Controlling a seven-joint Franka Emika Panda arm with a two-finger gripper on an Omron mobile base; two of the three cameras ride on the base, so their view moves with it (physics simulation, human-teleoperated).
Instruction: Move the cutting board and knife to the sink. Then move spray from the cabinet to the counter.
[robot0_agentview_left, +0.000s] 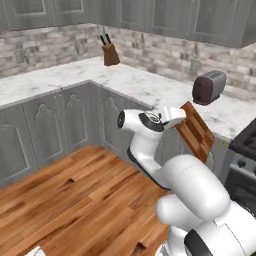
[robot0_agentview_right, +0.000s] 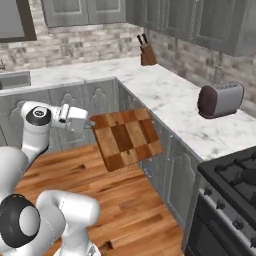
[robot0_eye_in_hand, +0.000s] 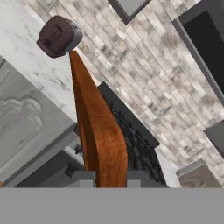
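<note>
cutting board (robot0_eye_in_hand: 98, 131) edge-on, close up | gripper (robot0_agentview_right: 89, 121) clamped on its end (tilted, off the floor) | toaster (robot0_agentview_right: 220, 100) on counter (robot0_agentview_right: 165, 95) beyond

Cutting board (robot0_eye_in_hand: 98, 131) edge-on, toaster (robot0_eye_in_hand: 58, 36) beyond.

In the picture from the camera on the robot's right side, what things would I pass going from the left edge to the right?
Sink → pincer shut on the cutting board → knife block → toaster → stove.
</note>
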